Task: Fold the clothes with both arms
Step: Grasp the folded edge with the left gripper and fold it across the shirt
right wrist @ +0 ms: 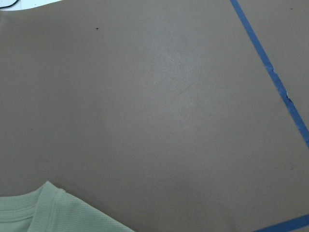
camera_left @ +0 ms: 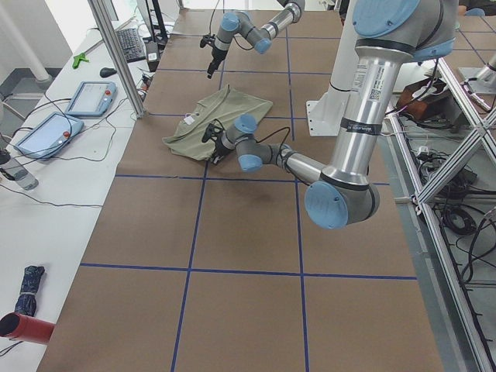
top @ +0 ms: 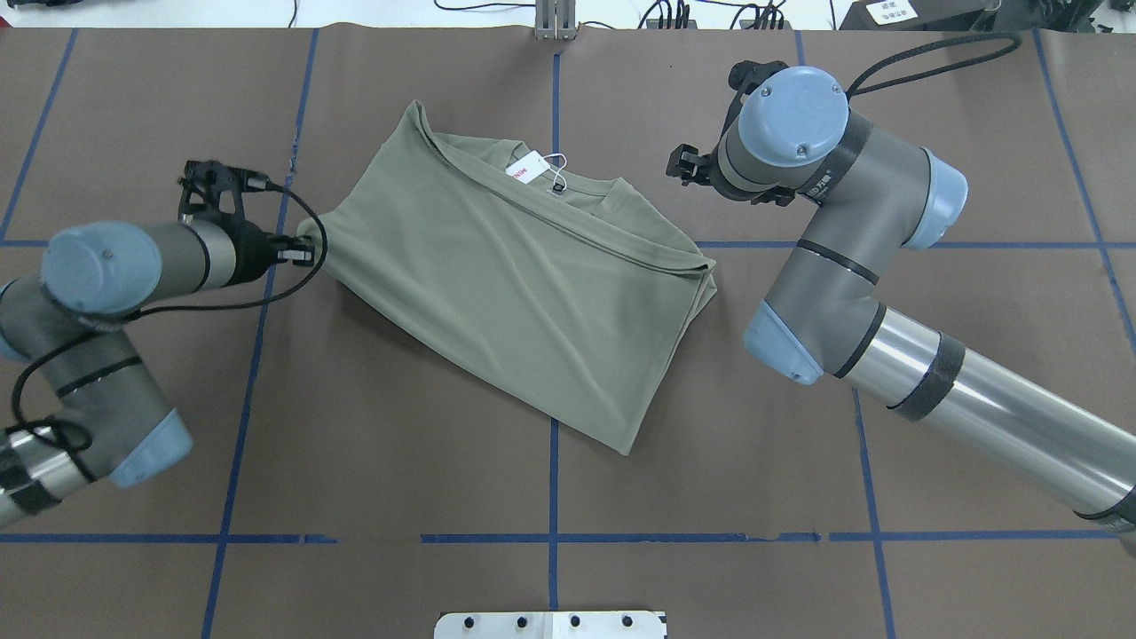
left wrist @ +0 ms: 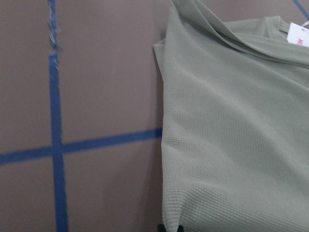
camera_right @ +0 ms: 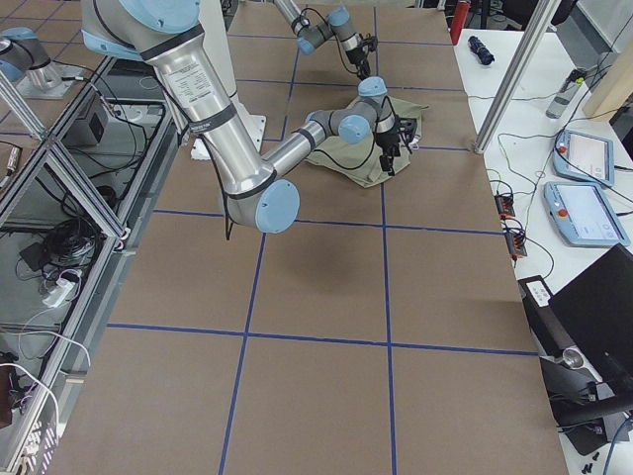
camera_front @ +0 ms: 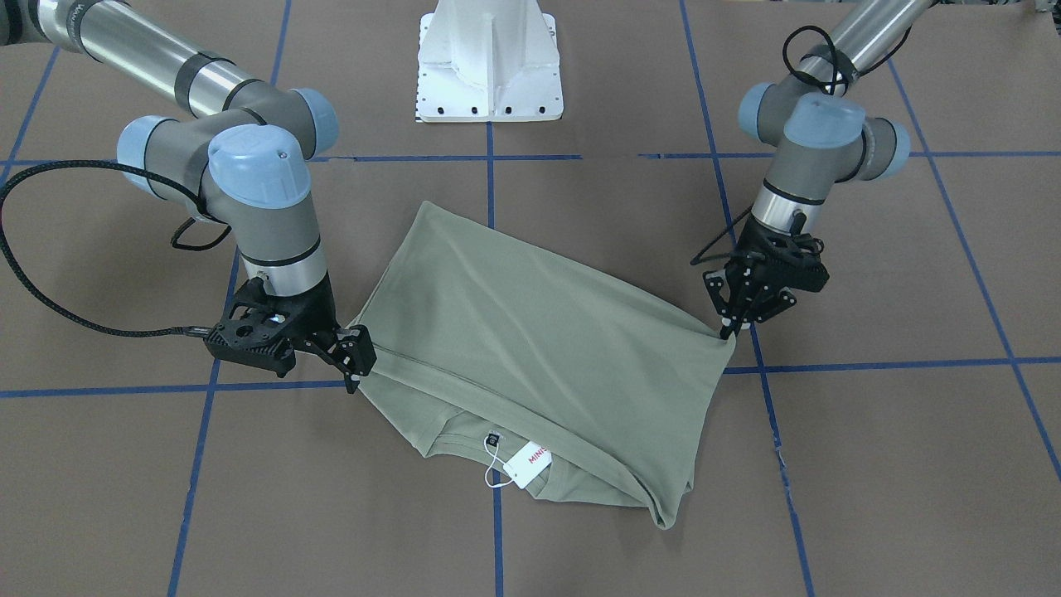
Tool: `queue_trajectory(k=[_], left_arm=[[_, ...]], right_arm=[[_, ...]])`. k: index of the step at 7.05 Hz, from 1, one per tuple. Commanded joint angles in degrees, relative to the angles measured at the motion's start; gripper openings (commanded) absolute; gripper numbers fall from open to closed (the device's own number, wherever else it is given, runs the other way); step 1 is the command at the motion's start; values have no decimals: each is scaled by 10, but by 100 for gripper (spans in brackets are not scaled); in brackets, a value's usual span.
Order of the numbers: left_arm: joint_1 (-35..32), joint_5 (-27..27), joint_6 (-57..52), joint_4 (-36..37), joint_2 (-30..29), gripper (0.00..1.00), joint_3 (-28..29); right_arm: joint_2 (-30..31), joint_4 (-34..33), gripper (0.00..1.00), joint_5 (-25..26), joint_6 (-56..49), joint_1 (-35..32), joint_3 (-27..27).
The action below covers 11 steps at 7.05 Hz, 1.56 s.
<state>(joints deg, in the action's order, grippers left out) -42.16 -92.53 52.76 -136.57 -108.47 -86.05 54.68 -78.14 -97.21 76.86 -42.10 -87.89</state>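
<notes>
Currently, shirt: mid-counter, folded over once, tag showing; left claw pinched on one side corner, right claw beside opposite edge, grip state unclear; further folds probably outstanding.

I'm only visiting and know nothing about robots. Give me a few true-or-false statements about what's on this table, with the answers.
1. The shirt is olive green. True.
2. The shirt lies fully spread, both sleeves stretched out. False: it is folded over itself, with no sleeve sticking out.
3. A white tag hangs at the collar. True.
4. The tag's lettering is blue. False: it is red.
5. The left gripper is at a corner of the shirt. True.
6. The right gripper holds the tag. False: it is off to the shirt's side, away from the tag.
</notes>
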Motion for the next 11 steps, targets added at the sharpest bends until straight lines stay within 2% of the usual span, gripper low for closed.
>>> queue_trajectory(k=[1, 3, 4, 5, 6, 7, 8, 9, 10, 11], left_arm=[[-70, 1, -61, 15, -128, 0, 178], [-94, 5, -92, 7, -245, 0, 331], [-103, 5, -104, -17, -249, 0, 356], [-108, 2, -123, -25, -242, 47, 354], [-108, -3, -122, -49, -221, 99, 321], [-110, -59, -117, -48, -193, 100, 256], [-111, -120, -114, -53, -159, 100, 212], [-110, -121, -93, -54, -147, 100, 194], [-107, -122, -81, -55, -147, 100, 188], [-103, -122, -80, -55, -147, 100, 188]], right_arm=[[-4, 0, 100, 0, 12, 10, -4], [-4, 0, 100, 0, 12, 13, -14], [-4, 0, 100, 0, 12, 18, -20], [-8, 0, 100, 1, 30, 26, -19], [-25, 3, 100, 10, 62, 42, -12], [-36, 16, 97, 44, 105, 56, -6], [-59, 38, 97, 71, 117, 74, 24], [-91, 60, 95, 98, 118, 88, 77], [-111, 75, 84, 109, 118, 99, 124], [-108, 76, 75, 114, 116, 110, 128]])
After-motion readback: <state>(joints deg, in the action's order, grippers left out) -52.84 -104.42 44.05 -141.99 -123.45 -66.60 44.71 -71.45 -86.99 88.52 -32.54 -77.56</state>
